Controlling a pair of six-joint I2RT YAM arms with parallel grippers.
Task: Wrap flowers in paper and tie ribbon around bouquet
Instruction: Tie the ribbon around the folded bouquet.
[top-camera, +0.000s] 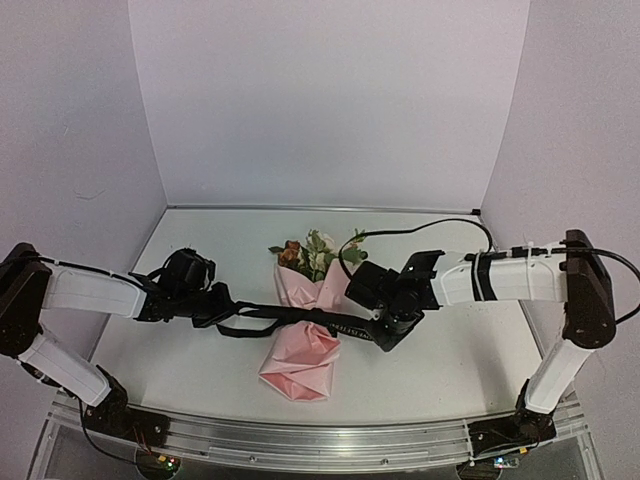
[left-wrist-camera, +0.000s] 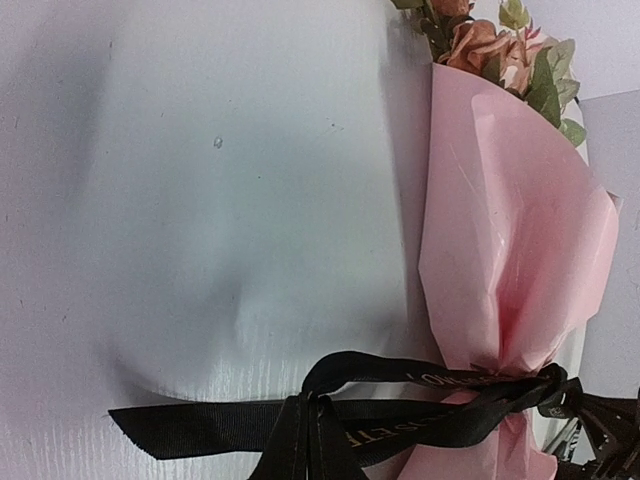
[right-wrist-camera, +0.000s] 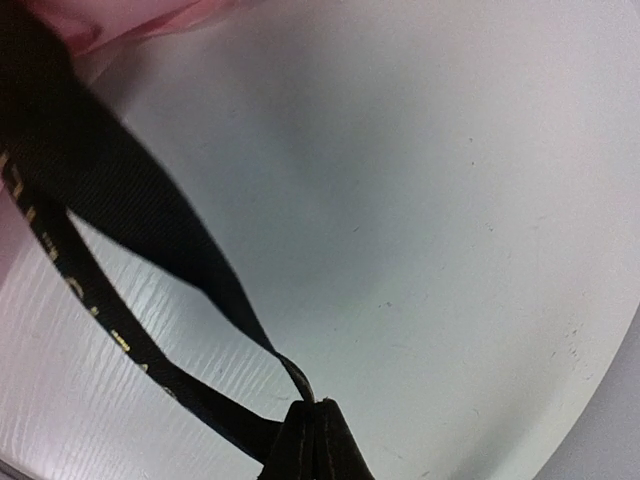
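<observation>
The white desk (top-camera: 430, 385) carries everything. At its middle lies the bouquet (top-camera: 303, 325), set on a slant. The pale-pink paper (top-camera: 298, 362) wraps the stems, its folded end toward my bases. The flowers (top-camera: 314, 252), cream, pink and rust-brown with green leaves, spill from the wide mouth at the far end. The black ribbon (top-camera: 285, 314), printed with pale lettering, goes around the wrap at its waist, where the paper gathers tight, and runs out to both sides. My left pincer (top-camera: 222, 306), well to the left of the bouquet, is pressed together on the ribbon's left strands, which bunch at the lower edge of the left wrist view. My right pincer (top-camera: 388, 335), just beside the wrap's right edge, is pressed together on two strands that converge at the bottom of the right wrist view.
</observation>
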